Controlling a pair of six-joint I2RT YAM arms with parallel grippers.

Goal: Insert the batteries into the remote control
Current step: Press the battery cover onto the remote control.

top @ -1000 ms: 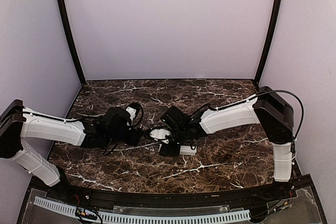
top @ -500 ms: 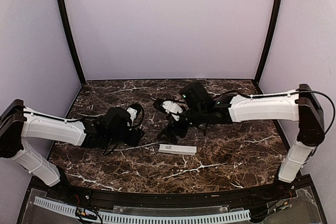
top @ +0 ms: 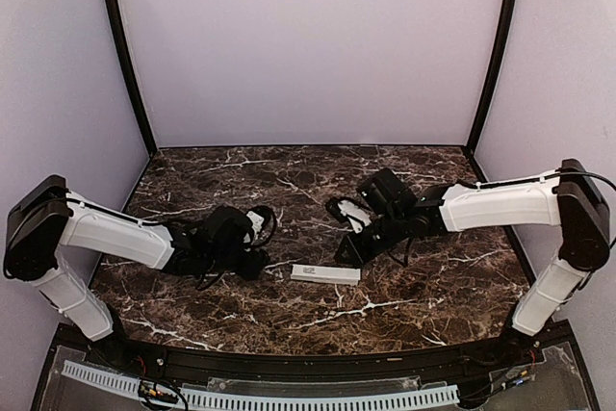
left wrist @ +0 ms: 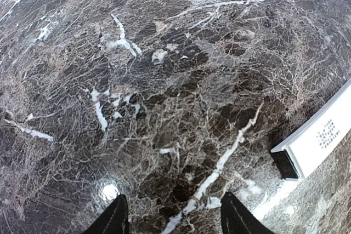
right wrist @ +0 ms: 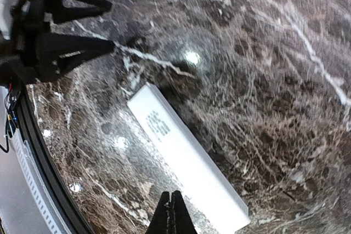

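Observation:
The remote control (top: pixel 325 273) is a slim white bar lying flat on the marble table, printed face up, with nothing touching it. In the right wrist view the remote control (right wrist: pixel 186 157) runs diagonally just ahead of my right gripper (right wrist: pixel 173 207), whose jaws are shut with nothing in them. My right gripper (top: pixel 346 254) is moving just behind the remote's right half. My left gripper (left wrist: pixel 176 220) is open over bare marble, with the remote's end (left wrist: pixel 315 146) off to its right. From above, the left gripper (top: pixel 261 260) sits left of the remote. The batteries are out of view.
The dark marble table (top: pixel 414 286) ends in a black front rail (top: pixel 289 365). Lilac walls close in the back and sides. My left gripper's black fingers (right wrist: pixel 77 4) show at the upper left of the right wrist view.
My right arm lifted away from the remote, swung back and right, and is still moving, now just behind its right half with jaws shut. The left arm shifted slightly right toward the remote.

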